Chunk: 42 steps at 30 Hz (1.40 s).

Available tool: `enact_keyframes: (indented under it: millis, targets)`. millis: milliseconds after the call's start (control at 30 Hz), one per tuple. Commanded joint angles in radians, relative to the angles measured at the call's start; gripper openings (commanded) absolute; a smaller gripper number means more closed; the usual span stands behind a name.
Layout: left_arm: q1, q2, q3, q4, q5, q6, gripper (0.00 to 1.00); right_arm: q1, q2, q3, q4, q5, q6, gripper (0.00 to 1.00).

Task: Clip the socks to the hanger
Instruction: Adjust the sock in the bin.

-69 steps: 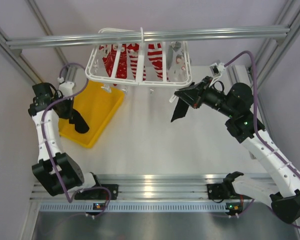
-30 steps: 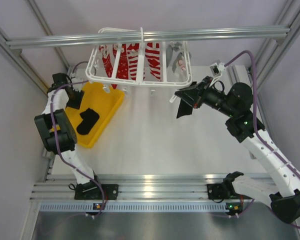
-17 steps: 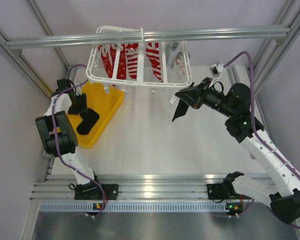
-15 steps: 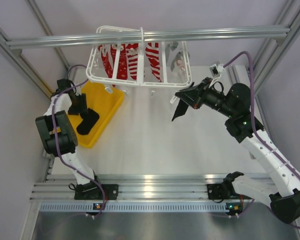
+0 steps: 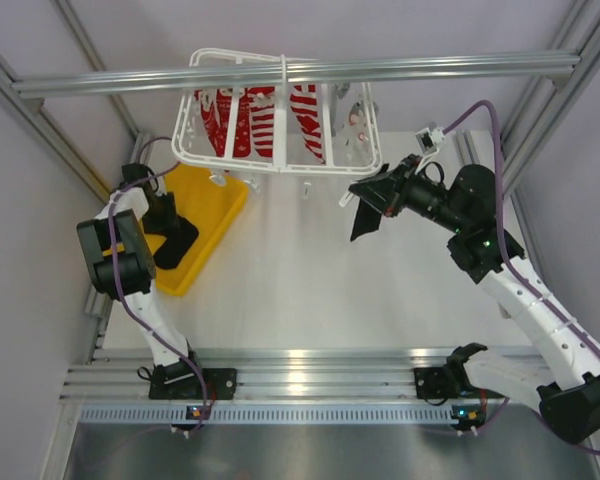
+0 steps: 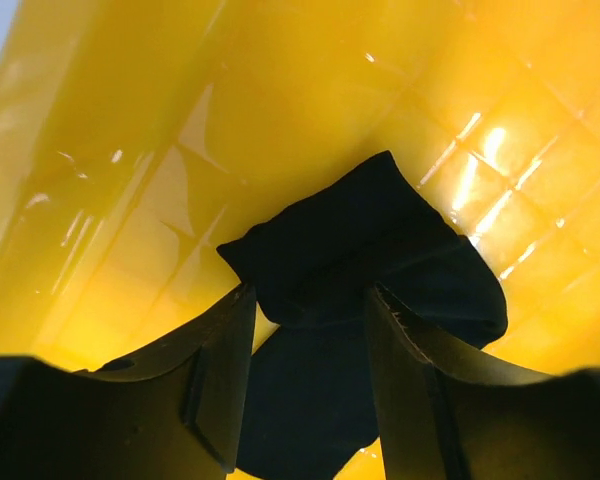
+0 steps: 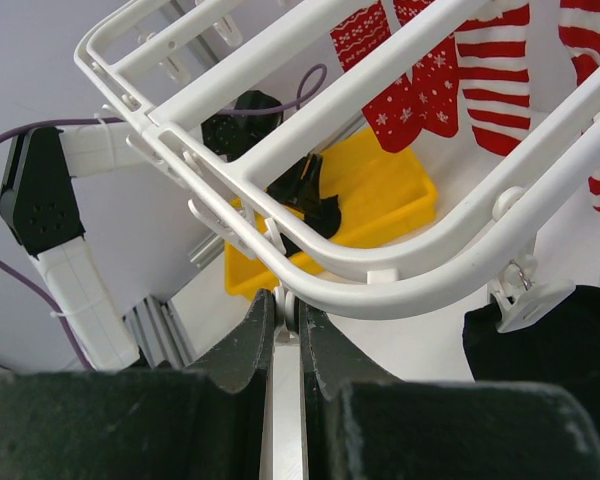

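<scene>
Left gripper (image 6: 310,295) stands half open astride a black sock (image 6: 380,240) lying crumpled in the yellow tray (image 6: 130,120), evidently placed to pinch it up, while right gripper (image 7: 285,302) is pinched shut on a clip (image 7: 284,297) under the hanger (image 7: 380,265) rim, apparently steadying it

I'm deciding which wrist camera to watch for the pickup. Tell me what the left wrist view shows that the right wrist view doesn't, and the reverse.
Left wrist only: a black fabric sock on the yellow plastic tray's floor, between the open left pincer's fingers. Right wrist only: the white plastic rectangular hanger, red-and-white patterned socks on it, another black sock below a clip, the shut right pincer. Both: that tray, its dark contents unclear from the right wrist.
</scene>
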Motion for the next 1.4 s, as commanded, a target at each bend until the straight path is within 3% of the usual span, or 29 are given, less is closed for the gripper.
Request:
enact_keyframes:
  millis: [0,700,1000,1300,1367]
  targets:
    - [-0.003,0.029,0.049,0.072,-0.010,-0.010,0.52,-0.018,0.003,0.011,0.013,-0.005,0.005,0.00]
    - [-0.029,-0.035,0.104,0.053,0.013,0.035,0.51,-0.023,0.011,0.009,0.010,-0.013,0.010,0.00]
    - [-0.038,0.072,0.158,0.012,-0.030,0.001,0.39,-0.029,0.016,0.017,-0.003,-0.011,0.000,0.00]
    - [-0.038,0.091,0.158,-0.005,-0.053,-0.001,0.40,-0.032,0.023,0.017,0.004,-0.011,0.002,0.00]
    - [-0.038,0.094,0.156,-0.003,-0.056,-0.001,0.33,-0.032,0.023,0.015,0.007,-0.011,0.003,0.00]
